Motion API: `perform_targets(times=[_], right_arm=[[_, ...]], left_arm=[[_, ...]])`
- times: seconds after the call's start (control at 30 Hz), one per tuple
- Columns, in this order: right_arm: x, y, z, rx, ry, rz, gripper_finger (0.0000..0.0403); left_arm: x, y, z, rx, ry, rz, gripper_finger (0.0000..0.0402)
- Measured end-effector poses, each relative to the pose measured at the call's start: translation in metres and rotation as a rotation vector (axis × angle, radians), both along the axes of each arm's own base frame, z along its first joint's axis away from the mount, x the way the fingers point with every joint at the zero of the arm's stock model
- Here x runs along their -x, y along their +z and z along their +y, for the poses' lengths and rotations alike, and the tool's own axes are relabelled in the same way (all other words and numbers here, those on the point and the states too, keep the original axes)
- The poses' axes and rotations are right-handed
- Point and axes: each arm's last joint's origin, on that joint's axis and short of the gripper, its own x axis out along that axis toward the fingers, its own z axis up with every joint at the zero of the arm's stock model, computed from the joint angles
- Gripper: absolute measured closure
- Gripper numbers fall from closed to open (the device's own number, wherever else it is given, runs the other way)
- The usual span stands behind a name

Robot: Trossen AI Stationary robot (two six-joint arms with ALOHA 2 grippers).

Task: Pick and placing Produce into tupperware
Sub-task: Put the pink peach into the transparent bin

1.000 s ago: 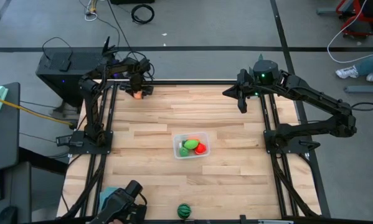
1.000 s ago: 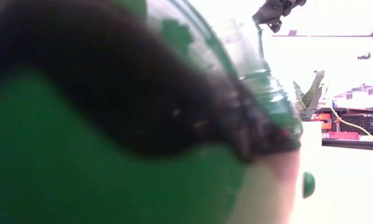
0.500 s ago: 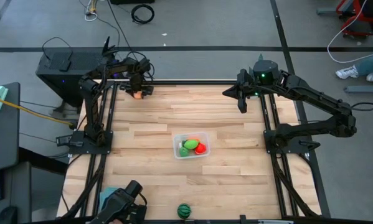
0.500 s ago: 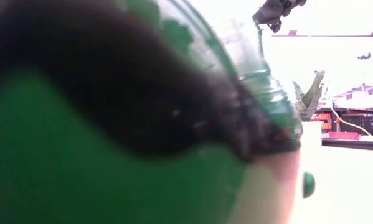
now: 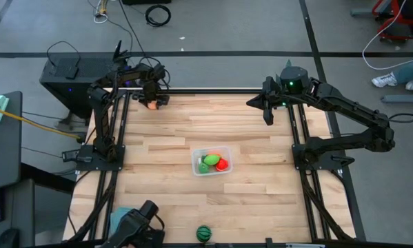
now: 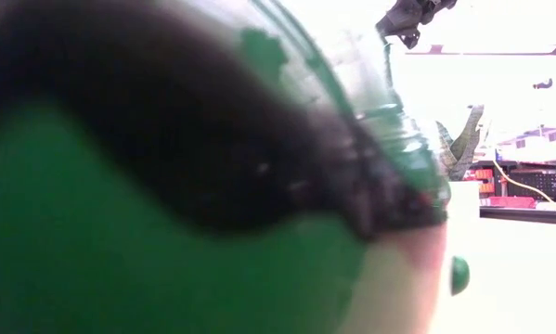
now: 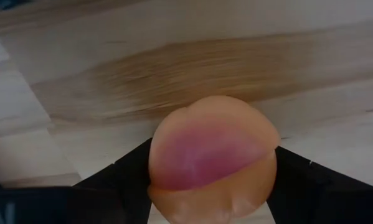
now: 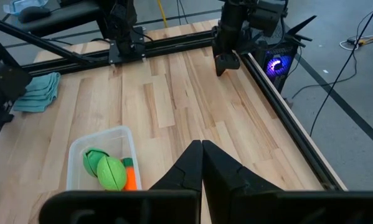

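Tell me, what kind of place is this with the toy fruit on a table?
Probably a robotics lab or workshop. A wooden table framed in black rails carries two robot arms, cables trail over the grey floor, and toy produce sits in a clear tupperware, set up for practice, not cooking.

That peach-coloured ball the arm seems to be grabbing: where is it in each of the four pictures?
High view: the peach ball sits at the table's far left corner, between the left gripper's fingers.
Low view: not visible; a dark green striped ball fills the frame.
Left wrist view: centre bottom, the peach ball between the dark fingers.
Right wrist view: hidden; only the left gripper shows, far off.
Shared landmark: the tupperware.
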Motion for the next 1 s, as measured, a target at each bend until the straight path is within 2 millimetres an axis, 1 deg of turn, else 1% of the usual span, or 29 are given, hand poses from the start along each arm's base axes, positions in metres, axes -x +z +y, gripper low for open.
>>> perform_targets(times=[0.27,0.47,0.67,0.77,0.87,1.0], right_arm=[[0.0,0.0,0.0,0.0,0.0,0.0,0.0389],[0.0,0.0,0.0,0.0,0.0,0.0,0.0389],[0.0,0.0,0.0,0.0,0.0,0.0,0.0389],[0.0,0.0,0.0,0.0,0.0,0.0,0.0389],[0.0,0.0,0.0,0.0,0.0,0.0,0.0389],[0.0,0.0,0.0,0.0,0.0,0.0,0.0389]], left_arm=[[-0.001,0.0,-0.003,0.025,-0.075,-0.006,0.0155],[-0.004,0.007,0.0,0.05,-0.133,-0.037,0.0155],[-0.009,0.019,0.008,0.01,-0.139,-0.054,0.0155],[-0.012,0.029,0.011,0.011,-0.138,-0.078,0.0155],[-0.018,0.04,0.011,0.034,-0.157,-0.12,0.0155],[-0.03,0.058,0.007,0.047,-0.196,-0.121,0.0153]])
